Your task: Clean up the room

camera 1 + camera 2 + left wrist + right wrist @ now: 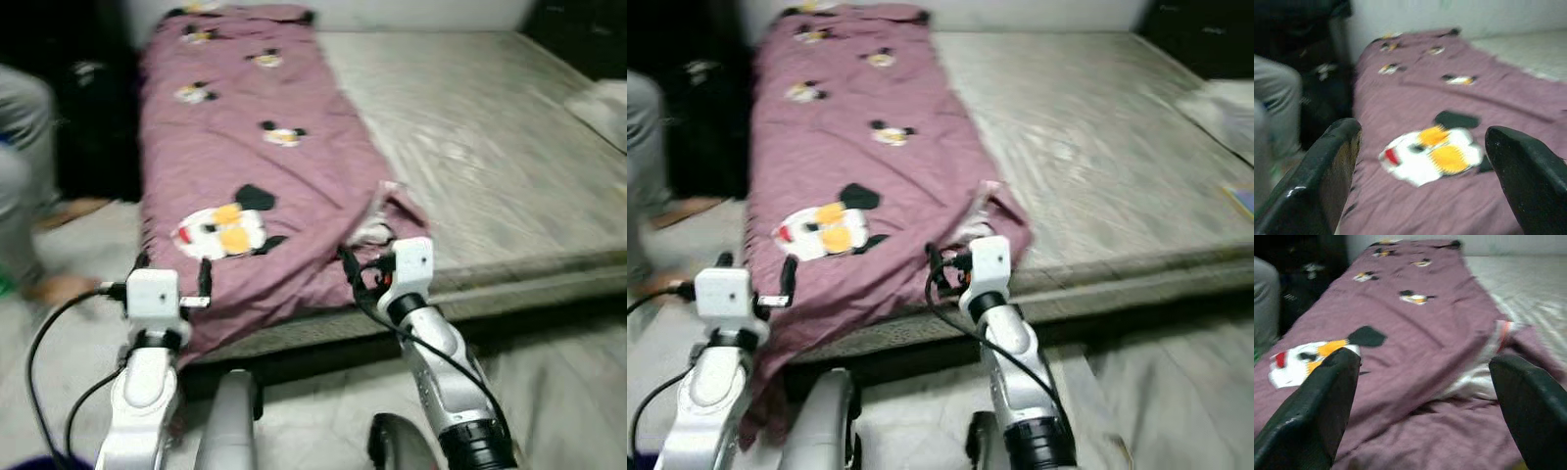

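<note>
silver arms (436,338), black cables (39,338), black fingers (1327,169)

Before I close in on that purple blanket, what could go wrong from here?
Three risks, judged from this moment:
1. The purple cartoon-print blanket hangs over the mattress edge and could slide off if tugged.
2. Its folded-back corner may bunch between the right gripper fingers.
3. A person's legs stand near the left gripper.
</note>
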